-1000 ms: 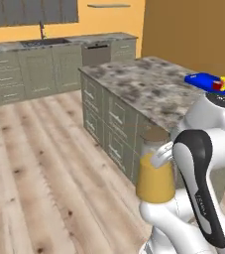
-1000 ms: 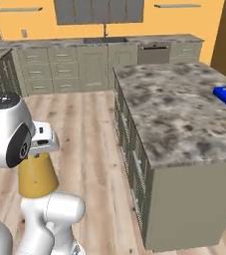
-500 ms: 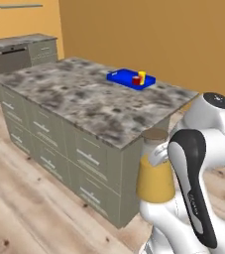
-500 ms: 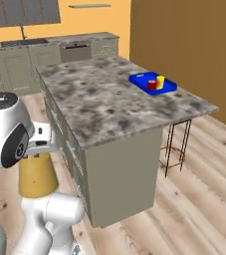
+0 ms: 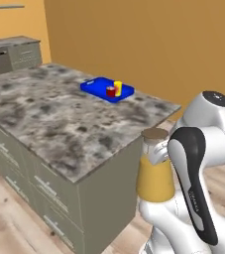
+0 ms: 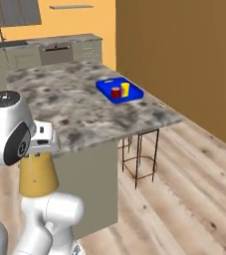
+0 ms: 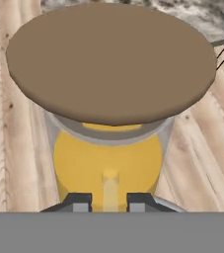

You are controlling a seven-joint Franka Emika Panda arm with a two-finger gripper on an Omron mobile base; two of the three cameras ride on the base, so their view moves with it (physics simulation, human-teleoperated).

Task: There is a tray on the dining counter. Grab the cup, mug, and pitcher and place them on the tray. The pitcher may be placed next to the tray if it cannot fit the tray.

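My gripper (image 5: 154, 155) is shut on the pitcher (image 5: 155, 174), a clear carafe of orange-yellow liquid held upright close to my body, off the near corner of the dining counter (image 5: 49, 114). The hand view looks down on the pitcher's brown lid (image 7: 111, 59), with the gripper (image 7: 109, 202) at the glass below it. On the counter's far side lies the blue tray (image 5: 95, 85). The red mug (image 5: 111, 91) and the yellow cup (image 5: 117, 87) stand on it side by side. From the right I see the pitcher (image 6: 37, 174), gripper (image 6: 40, 148), tray (image 6: 107, 85), mug (image 6: 115, 92) and cup (image 6: 125, 89).
Thin-legged metal stools (image 6: 139, 157) stand under the dining counter's (image 6: 69, 104) overhang on its right side. A brown wall (image 5: 158, 44) runs behind the island. The long counter with beige drawers (image 6: 50, 50) lies at the back. Wood floor (image 6: 184, 189) opens to the right.
The whole scene has shifted: the base has turned to the right, towards the island, and the tray end is now nearer. The pitcher stays held in the same place against my body.
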